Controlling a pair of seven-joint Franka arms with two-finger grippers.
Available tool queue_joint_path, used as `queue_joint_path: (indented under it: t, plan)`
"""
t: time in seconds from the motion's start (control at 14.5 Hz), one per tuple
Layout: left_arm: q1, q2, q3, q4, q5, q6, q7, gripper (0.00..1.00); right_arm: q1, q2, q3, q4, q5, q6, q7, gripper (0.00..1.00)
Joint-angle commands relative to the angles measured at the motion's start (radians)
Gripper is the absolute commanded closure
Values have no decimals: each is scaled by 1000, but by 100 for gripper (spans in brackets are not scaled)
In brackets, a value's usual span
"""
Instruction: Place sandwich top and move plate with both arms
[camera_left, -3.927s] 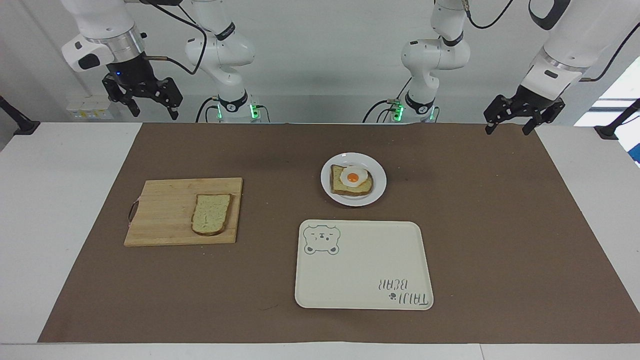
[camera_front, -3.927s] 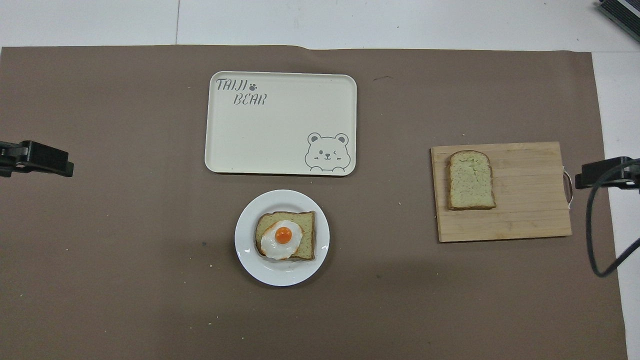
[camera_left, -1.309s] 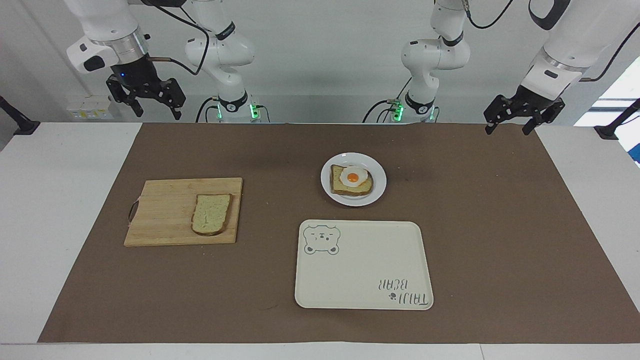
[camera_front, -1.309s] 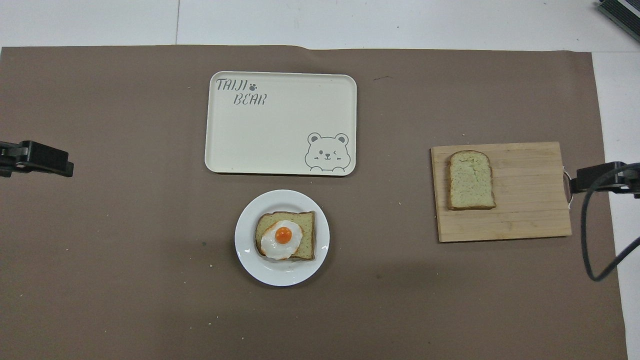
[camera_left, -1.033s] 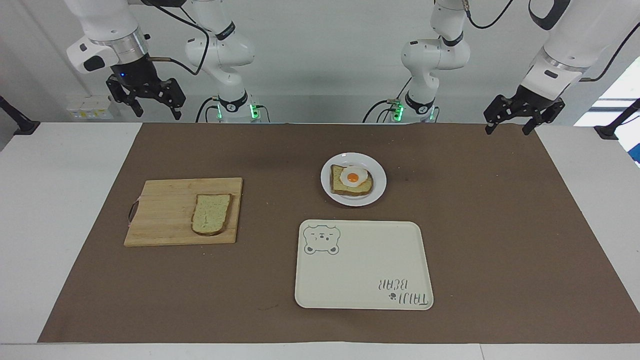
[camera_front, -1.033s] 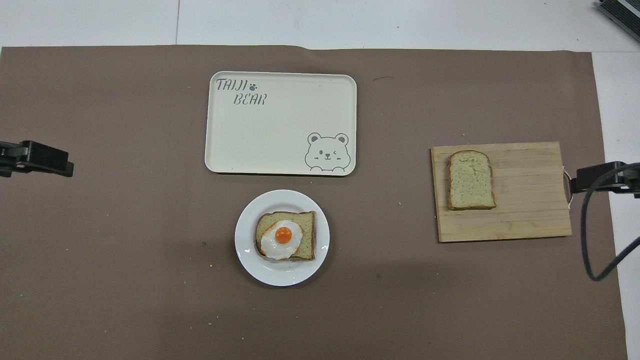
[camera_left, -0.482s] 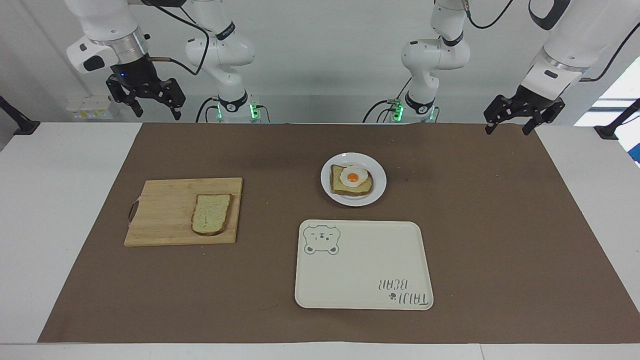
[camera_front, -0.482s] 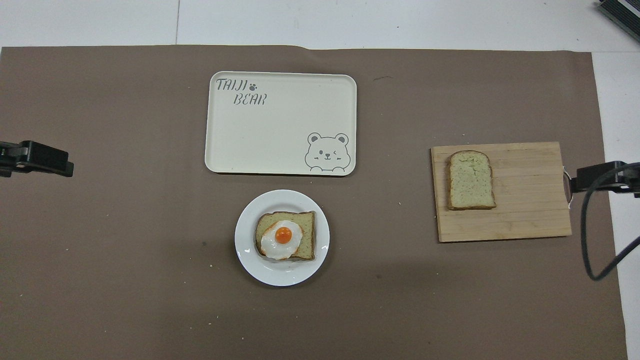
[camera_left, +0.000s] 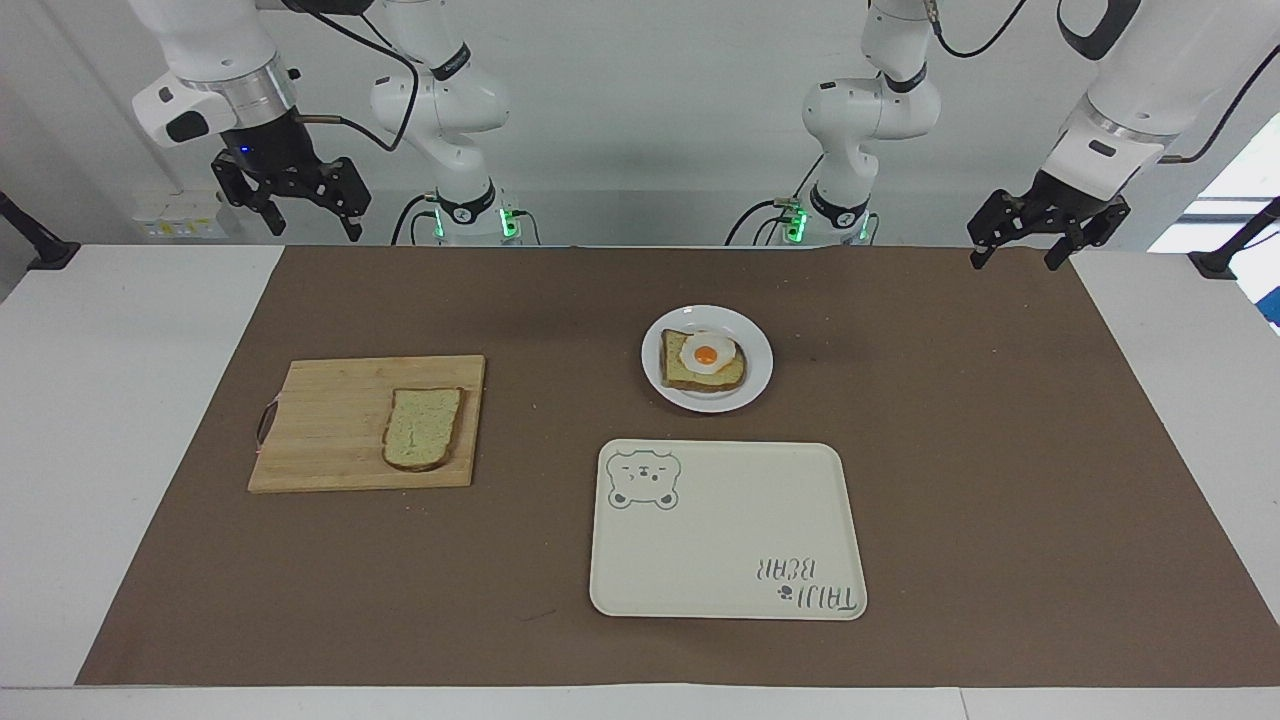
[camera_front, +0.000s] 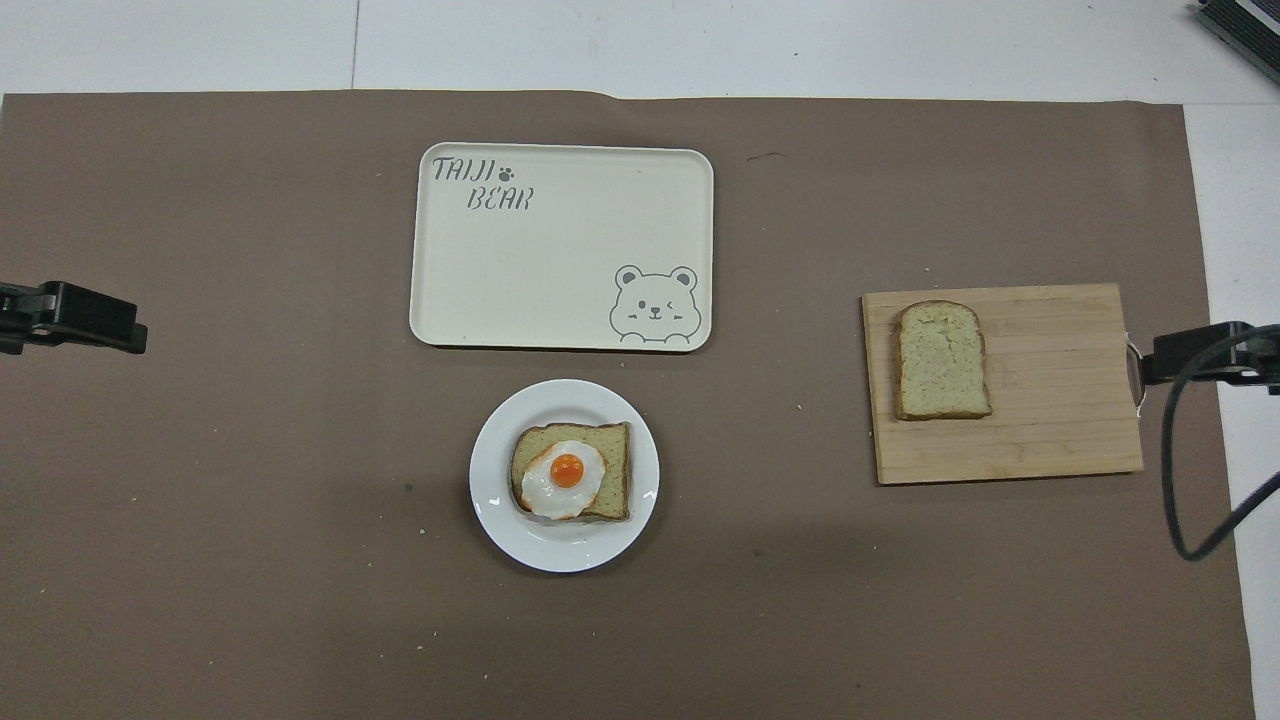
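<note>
The sandwich top (camera_left: 423, 428) (camera_front: 941, 360), a plain speckled slice, lies flat on a wooden cutting board (camera_left: 330, 425) (camera_front: 1060, 410) toward the right arm's end. The small white plate (camera_left: 655, 378) (camera_front: 490, 505) sits mid-table and carries a slice topped with a fried egg (camera_left: 705, 358) (camera_front: 567, 472). My right gripper (camera_left: 312, 228) (camera_front: 1190, 355) hangs open and empty, high over the middle of the mat's edge at its own end. Over the middle of the opposite edge, my left gripper (camera_left: 1013, 262) (camera_front: 80, 318) waits open, holding nothing.
A cream rectangular tray with a bear drawing (camera_left: 725, 530) (camera_front: 560, 250) lies farther from the robots than the plate. A brown mat (camera_left: 1000, 450) covers most of the white table. A black cable (camera_front: 1175, 480) loops by the right gripper.
The right gripper has shifted slightly toward the cutting board since the earliest frames. Over the last second nothing has visibly moved.
</note>
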Motion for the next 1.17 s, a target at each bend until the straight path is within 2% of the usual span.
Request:
queue_joint_path:
  t: [0.0, 0.48, 0.83, 1.1]
  plan:
    - [4, 4, 1, 15, -9, -21, 9, 0, -2, 11, 2, -30, 5, 64, -32, 0]
    - [4, 4, 1, 15, -9, -20, 9, 0, -14, 117, 1, -48, 73, 238, -88, 0]
    - [4, 4, 1, 15, -9, -20, 9, 0, -19, 221, 2, -48, 105, 353, -136, 0]
    - [4, 4, 1, 15, -9, -21, 9, 0, -46, 310, 1, -48, 185, 433, -206, 0]
